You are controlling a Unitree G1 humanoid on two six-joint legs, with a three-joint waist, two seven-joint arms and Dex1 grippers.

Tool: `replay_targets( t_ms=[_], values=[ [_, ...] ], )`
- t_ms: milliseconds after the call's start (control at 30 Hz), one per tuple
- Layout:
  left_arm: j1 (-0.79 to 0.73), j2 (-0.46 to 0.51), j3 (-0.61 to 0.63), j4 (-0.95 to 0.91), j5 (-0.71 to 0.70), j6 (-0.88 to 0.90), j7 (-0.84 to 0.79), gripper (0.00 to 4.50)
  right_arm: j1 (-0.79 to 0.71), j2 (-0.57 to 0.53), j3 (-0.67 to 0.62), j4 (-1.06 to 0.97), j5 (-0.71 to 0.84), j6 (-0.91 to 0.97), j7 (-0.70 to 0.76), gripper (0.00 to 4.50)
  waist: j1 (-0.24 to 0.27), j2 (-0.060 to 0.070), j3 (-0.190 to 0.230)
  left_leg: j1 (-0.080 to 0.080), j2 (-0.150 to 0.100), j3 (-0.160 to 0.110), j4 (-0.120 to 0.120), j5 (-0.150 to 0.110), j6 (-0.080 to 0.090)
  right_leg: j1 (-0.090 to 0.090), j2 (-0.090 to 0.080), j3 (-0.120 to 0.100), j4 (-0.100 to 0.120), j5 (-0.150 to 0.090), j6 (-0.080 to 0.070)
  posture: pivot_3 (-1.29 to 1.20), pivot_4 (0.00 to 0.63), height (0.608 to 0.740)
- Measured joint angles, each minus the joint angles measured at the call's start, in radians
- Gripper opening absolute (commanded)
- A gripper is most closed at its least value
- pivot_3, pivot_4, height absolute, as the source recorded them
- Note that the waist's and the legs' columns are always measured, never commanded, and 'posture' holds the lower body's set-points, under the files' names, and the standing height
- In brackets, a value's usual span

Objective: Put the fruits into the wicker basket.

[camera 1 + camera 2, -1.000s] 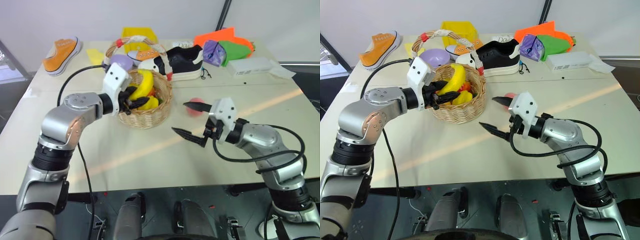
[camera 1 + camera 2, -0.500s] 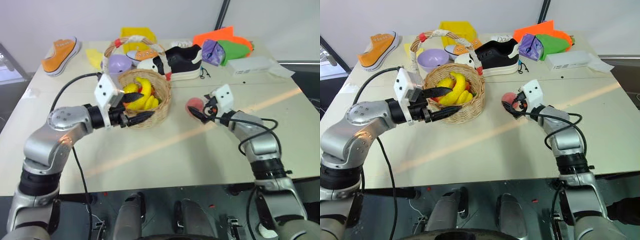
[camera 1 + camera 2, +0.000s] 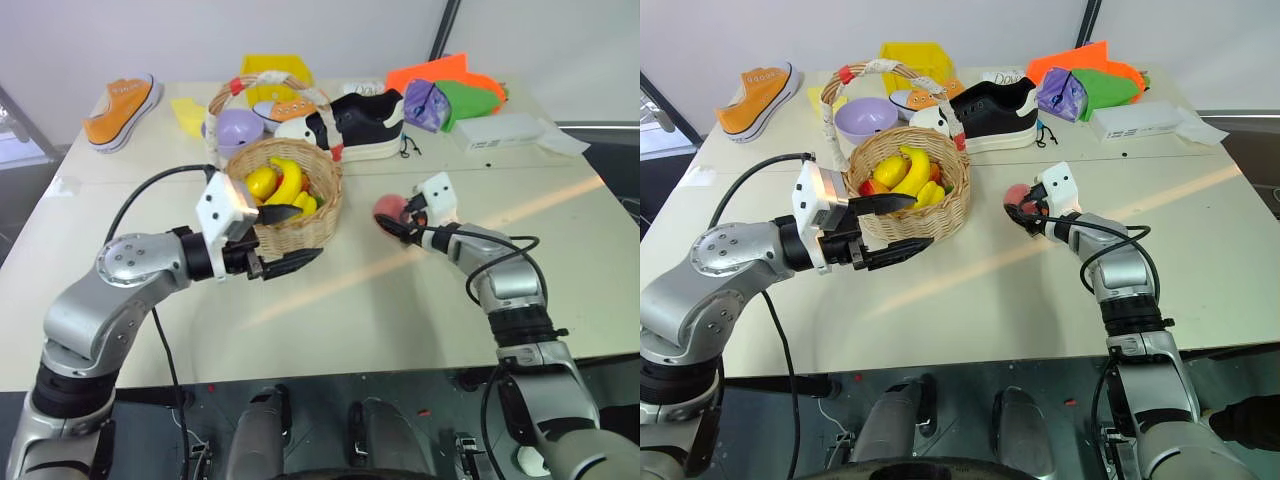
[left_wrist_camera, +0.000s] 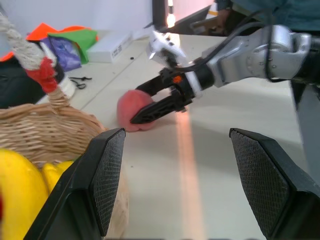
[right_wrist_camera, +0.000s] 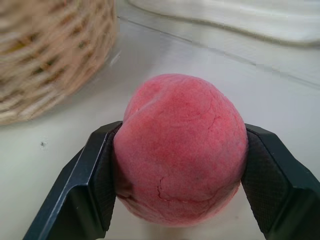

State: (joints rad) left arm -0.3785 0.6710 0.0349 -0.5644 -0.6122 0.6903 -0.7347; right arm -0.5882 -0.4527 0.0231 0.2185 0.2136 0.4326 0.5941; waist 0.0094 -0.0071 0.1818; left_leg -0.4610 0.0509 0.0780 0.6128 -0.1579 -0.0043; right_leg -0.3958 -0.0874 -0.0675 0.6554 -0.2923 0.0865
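Peach: rests on the table, to the right of the wicker basket and apart from it; the right wrist view shows it wedged between two black fingers.
Right gripper: its two fingers press against either side of the peach, pinching it low over the tabletop.
Left gripper: hangs just in front of the basket's near wall, fingers spread wide with nothing between them, upper finger at the rim.
Wicker basket: stands upright left of the table's middle, its banded handle arching over the back.
Banana: lies inside the basket among other yellow and red fruit.
Purple bowl: just behind the basket.
Black shoe: behind and to the right of the basket.
Orange shoe: at the far left corner of the table.
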Motion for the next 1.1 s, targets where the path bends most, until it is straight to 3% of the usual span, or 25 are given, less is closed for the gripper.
replay_targets(
  t_ms=[167,300,433,533,567,700,867,1100],
  values=[
    [0.117,0.039,0.128,0.061,0.036,-0.061,0.01,3.56,0.091,-0.087,-0.012,-0.343,0.144,0.023,0.177,2.84,-0.002,0.0,0.0,0.0,0.002,0.0,-0.001,0.0,0.0,-0.002,0.0,0.0,0.0,0.0,0.0,0.0,0.15,0.74],
    [0.184,0.049,0.213,0.129,0.073,-0.141,0.005,3.56,0.026,-0.043,-0.002,-0.533,0.251,0.113,0.185,2.84,-0.01,0.0,0.0,0.001,0.004,0.0,-0.001,-0.001,-0.001,-0.002,0.0,0.001,0.0,0.0,-0.001,0.0,0.15,0.74],
    [0.208,0.046,0.227,0.168,0.096,-0.188,0.002,3.56,-0.164,0.159,0.119,-0.427,0.138,0.163,-0.005,2.84,-0.024,0.0,-0.001,0.0,0.008,0.001,0.0,0.0,-0.001,-0.003,0.001,0.002,0.0,0.0,-0.006,0.0,0.15,0.74],
    [0.209,0.032,0.225,0.168,0.101,-0.202,0.015,3.56,-0.24,0.238,0.208,-0.298,0.049,0.153,-0.083,4.3,-0.017,-0.001,-0.001,-0.002,0.007,0.002,-0.001,0.0,-0.001,-0.004,0.0,0.002,0.0,0.001,-0.003,0.0,0.15,0.74],
    [0.208,0.024,0.224,0.167,0.102,-0.202,0.021,3.56,-0.258,0.259,0.219,-0.253,0.023,0.143,-0.099,4.46,-0.016,-0.001,-0.001,-0.003,0.006,0.003,-0.001,0.0,0.0,-0.005,0.0,0.002,0.0,0.001,-0.002,0.0,0.15,0.74],
    [0.208,0.011,0.22,0.153,0.101,-0.201,0.042,3.56,-0.275,0.28,0.228,-0.198,-0.026,0.104,-0.126,4.46,-0.02,-0.001,-0.001,-0.005,0.006,0.005,0.0,0.0,0.0,-0.007,-0.001,0.002,0.0,0.003,0.001,0.0,0.15,0.74],
    [0.21,0.011,0.219,0.136,0.1,-0.198,0.049,3.56,-0.196,0.214,0.22,-0.306,-0.028,0.072,-0.065,4.46,-0.021,-0.001,-0.001,-0.003,0.007,0.005,-0.001,0.0,0.0,-0.007,0.0,0.002,0.001,0.003,0.001,0.0,0.15,0.74],
    [0.205,0.01,0.216,0.129,0.083,-0.193,0.049,3.56,-0.111,0.139,0.072,-0.469,0.068,0.107,-0.031,4.46,-0.023,-0.001,-0.001,-0.001,0.008,0.005,-0.001,0.0,0.0,-0.006,0.001,0.003,0.001,0.003,0.001,0.0,0.15,0.74]
  ],
)
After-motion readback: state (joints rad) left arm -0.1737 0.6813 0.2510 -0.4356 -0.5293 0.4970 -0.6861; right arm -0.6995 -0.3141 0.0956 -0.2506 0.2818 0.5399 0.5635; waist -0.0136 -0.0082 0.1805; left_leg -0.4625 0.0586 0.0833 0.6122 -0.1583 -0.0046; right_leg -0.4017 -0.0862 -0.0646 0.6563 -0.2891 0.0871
